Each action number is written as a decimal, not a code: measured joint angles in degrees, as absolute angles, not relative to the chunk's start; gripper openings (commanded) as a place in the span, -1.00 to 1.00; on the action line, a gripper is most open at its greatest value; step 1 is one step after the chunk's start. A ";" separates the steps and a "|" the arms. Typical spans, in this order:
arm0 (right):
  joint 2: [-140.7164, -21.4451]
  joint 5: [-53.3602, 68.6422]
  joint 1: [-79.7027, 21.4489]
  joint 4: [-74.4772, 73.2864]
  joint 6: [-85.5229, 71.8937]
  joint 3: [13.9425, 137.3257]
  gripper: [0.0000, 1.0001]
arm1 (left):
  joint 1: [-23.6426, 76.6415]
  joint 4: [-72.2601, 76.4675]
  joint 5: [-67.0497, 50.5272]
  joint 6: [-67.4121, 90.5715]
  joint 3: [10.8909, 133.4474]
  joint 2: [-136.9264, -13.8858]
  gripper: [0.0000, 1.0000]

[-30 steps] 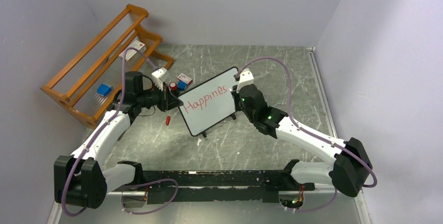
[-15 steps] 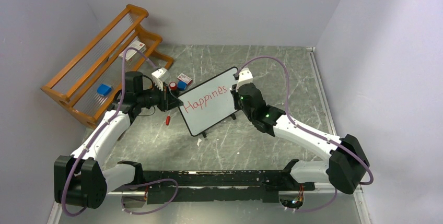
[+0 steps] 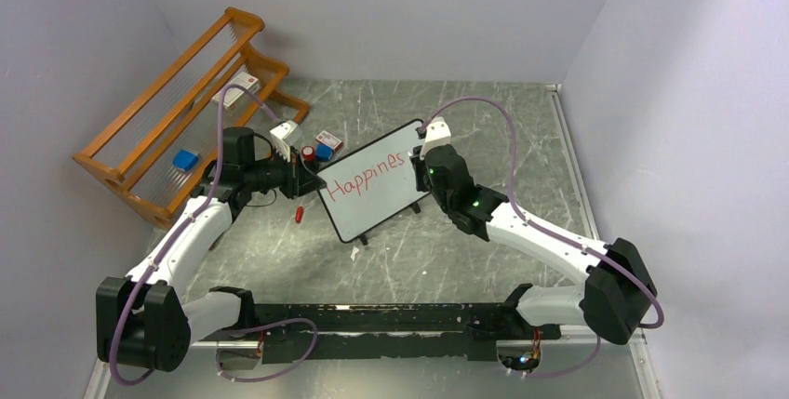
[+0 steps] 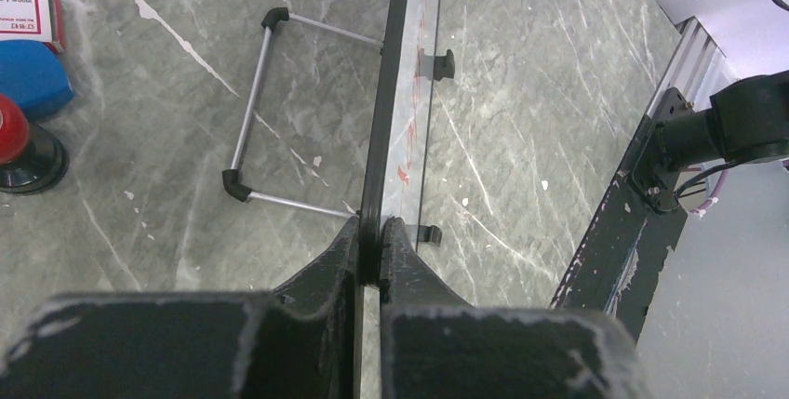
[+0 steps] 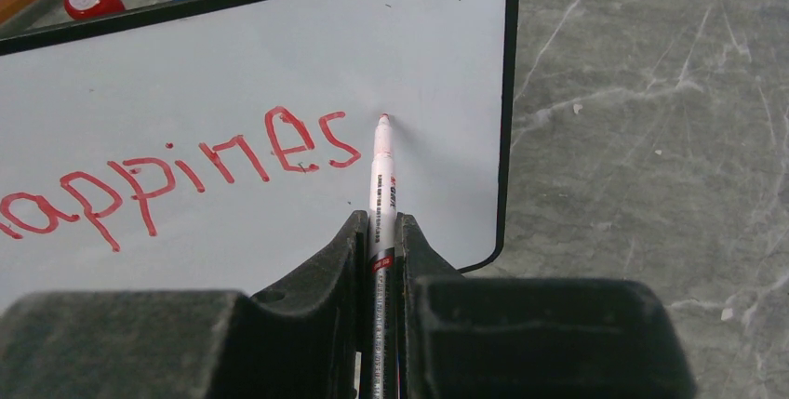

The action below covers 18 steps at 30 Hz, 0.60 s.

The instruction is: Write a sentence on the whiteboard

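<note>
The whiteboard [image 3: 377, 204] stands tilted in mid-table, white with a thin black frame. Red lettering [image 3: 367, 176] on it reads "Happines" in one slanted line. My left gripper [image 3: 312, 179] is shut on the board's left edge; in the left wrist view the black frame [image 4: 386, 111] runs between the fingertips of that gripper [image 4: 370, 232]. My right gripper [image 5: 380, 224] is shut on a white marker [image 5: 382, 176]. The marker's red tip rests on the whiteboard [image 5: 233, 55] just right of the last "s". From above, the right gripper [image 3: 421, 162] sits at the board's right end.
An orange wooden rack [image 3: 177, 129] stands at the back left with a blue block [image 3: 186, 159] in it. A red-topped pot [image 3: 307, 152], a blue eraser [image 3: 323, 151] and a small box [image 3: 327, 139] lie behind the board. A red cap [image 3: 299, 214] lies left of it.
The right arm has shifted slightly left toward the board's right end. The lettering still reads "Happines". The left arm has not moved.
</note>
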<state>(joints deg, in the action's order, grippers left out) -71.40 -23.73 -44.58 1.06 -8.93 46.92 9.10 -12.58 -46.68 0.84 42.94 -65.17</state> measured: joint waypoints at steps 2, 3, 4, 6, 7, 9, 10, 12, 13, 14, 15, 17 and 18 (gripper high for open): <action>-71.81 -23.70 -44.49 1.21 -8.93 46.92 -1.00 | 9.10 -12.58 -46.68 0.84 42.94 -65.17 -0.90; -72.01 -23.70 -44.45 1.34 -8.93 46.92 -1.00 | 9.10 -12.58 -46.70 0.84 42.94 -65.17 -0.90; -72.27 -23.68 -44.40 1.48 -8.93 46.92 -1.00 | 9.10 -12.58 -46.70 0.84 42.94 -65.17 -0.90; -72.69 -23.59 -44.31 1.63 -8.93 46.92 -1.00 | 9.10 -12.58 -46.70 0.84 42.94 -65.19 -0.90; -72.79 -23.59 -44.31 1.80 -8.93 46.92 -1.00 | 9.10 -12.60 -46.68 0.84 42.94 -65.19 -0.90; -72.88 -23.59 -44.31 1.93 -8.91 46.92 -1.00 | 9.10 -12.60 -46.70 0.84 42.94 -65.21 -0.90; -72.90 -23.59 -44.31 1.98 -8.91 46.92 -1.00 | 9.08 -12.62 -46.68 0.84 42.94 -65.21 -0.90; -72.90 -23.57 -44.31 2.00 -8.91 46.92 -1.00 | 9.10 -12.62 -46.70 0.86 42.94 -65.21 -0.90; -72.90 -23.55 -44.31 2.04 -8.88 46.92 -1.00 | 9.10 -12.62 -46.70 0.86 42.94 -65.21 -0.90; -72.90 -23.53 -44.31 2.07 -8.88 46.94 -1.00 | 9.10 -12.62 -46.70 0.84 42.94 -65.21 -0.90; -72.90 -23.53 -44.29 2.07 -8.84 46.94 -1.00 | 9.10 -12.62 -46.70 0.84 42.94 -65.21 -0.90; -72.90 -23.49 -44.29 2.09 -8.82 46.94 -1.00 | 9.10 -12.62 -46.70 0.84 42.94 -65.21 -0.90; -72.90 -23.44 -44.29 2.11 -8.80 46.94 -1.00 | 9.10 -12.62 -46.70 0.84 42.94 -65.21 -0.90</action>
<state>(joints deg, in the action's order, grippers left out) -72.90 -23.44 -44.29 2.11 -8.80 46.94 9.10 -12.62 -46.70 0.84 42.94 -65.21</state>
